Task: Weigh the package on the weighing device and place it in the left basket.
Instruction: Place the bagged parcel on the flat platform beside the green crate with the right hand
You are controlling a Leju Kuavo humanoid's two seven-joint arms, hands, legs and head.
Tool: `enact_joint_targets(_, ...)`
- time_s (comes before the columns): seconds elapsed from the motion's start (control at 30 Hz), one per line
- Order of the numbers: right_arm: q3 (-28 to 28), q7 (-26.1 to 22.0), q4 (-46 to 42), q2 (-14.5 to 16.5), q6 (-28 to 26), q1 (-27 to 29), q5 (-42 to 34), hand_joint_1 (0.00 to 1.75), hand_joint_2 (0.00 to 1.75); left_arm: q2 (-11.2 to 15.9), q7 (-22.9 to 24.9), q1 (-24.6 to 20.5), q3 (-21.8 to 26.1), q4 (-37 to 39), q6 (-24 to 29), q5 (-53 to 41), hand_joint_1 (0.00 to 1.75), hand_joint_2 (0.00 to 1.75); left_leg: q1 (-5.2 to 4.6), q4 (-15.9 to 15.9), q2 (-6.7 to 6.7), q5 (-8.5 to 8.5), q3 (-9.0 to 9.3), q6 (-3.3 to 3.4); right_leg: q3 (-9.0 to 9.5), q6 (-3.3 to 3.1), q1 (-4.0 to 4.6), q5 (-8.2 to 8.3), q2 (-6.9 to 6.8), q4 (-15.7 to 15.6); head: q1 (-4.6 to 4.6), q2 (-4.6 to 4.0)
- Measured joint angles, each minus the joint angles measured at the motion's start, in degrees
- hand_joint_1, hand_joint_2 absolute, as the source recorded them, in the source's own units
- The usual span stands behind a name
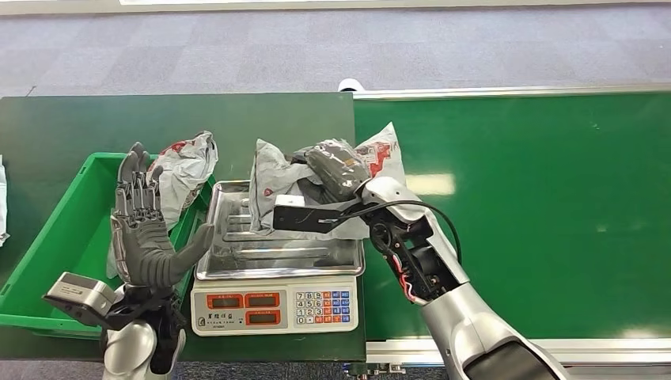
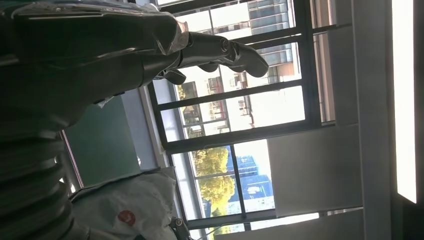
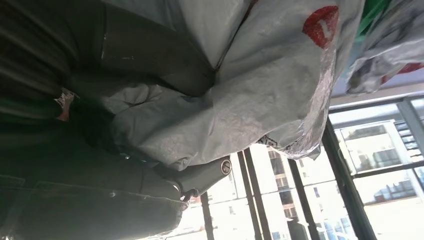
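Package: grey-white crinkled plastic mailer (image 1: 273, 186) with red printed marks, soft and creased, held above the far edge of the scale pan, partly over the pan and partly over the belt; in the right wrist view the glossy film (image 3: 260, 95) bulges between the fingers.
Right hand: dark-fingered, grey-covered hand (image 1: 339, 170) wrapped around the package from above, fingers closed into the film; its silver arm reaches in from the lower right with a black cable looped beside the wrist.
Left hand: grey ribbed palm with dark fingers (image 1: 142, 229), raised upright over the basket's near right corner, fingers straight and close together, holding nothing; the thumb points toward the scale. In the left wrist view the fingers (image 2: 235, 50) stretch out against bright window panes.
Weighing device: white-bodied scale (image 1: 274, 309) with orange display windows and a coloured keypad, topped by a rectangular stainless pan (image 1: 237, 265), shiny and ribbed, standing just right of the basket.
Left basket: green rigid plastic crate (image 1: 59, 237), rectangular with sloped walls, on the dark green table.
Second package: similar grey-white crumpled mailer (image 1: 186, 166) with red print, resting at the basket's far right corner, leaning on the rim.
Conveyor: smooth bright green belt (image 1: 554, 206) with a metal edge rail, right of the scale.
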Motion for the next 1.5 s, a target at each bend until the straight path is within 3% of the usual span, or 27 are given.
enact_joint_targets(0.37,2.54,0.80,1.34,1.80,1.57,0.05,-5.46,1.75,1.75,-0.11,0.38,0.06,1.31,-0.04,-0.77,-0.61,0.00,1.75,0.00,0.01,-0.03,0.00,0.00,0.00,-0.01,0.00,0.00,0.00,-0.01,0.00,0.01,0.00)
enact_joint_targets(0.5,2.27,2.15,1.95,2.36,1.67,-0.04,-7.37,1.54,1.75,-0.24,0.52,0.06,1.57,-0.04,-1.05,-0.76,0.00,1.75,0.00,0.01,-0.03,0.00,0.00,0.00,-0.01,0.00,0.00,0.00,0.00,0.00,-0.01,0.00)
enact_joint_targets(0.67,1.72,3.43,3.34,2.91,1.28,-0.45,-8.43,1.54,1.75,-0.43,0.85,0.06,1.74,-0.04,-1.38,-0.82,0.00,1.75,0.00,0.01,-0.03,0.00,0.00,0.00,0.00,0.00,0.00,0.00,0.00,0.00,0.00,0.00)
enact_joint_targets(0.8,1.50,3.56,4.14,3.12,1.22,-0.82,-8.60,0.00,1.75,-0.54,0.92,0.06,1.90,-0.04,-1.55,-0.84,0.00,1.75,0.00,0.01,-0.03,0.00,0.00,0.00,-0.01,0.00,0.00,0.00,0.00,0.00,0.01,0.00)
enact_joint_targets(1.5,-2.52,0.75,5.29,3.23,-0.26,-0.35,-15.45,0.00,1.75,-1.27,1.46,0.04,2.42,-0.04,-3.22,-1.73,0.00,1.75,0.00,0.01,-0.03,0.00,0.02,0.00,-0.02,0.00,0.00,0.00,0.00,0.00,0.00,0.00)
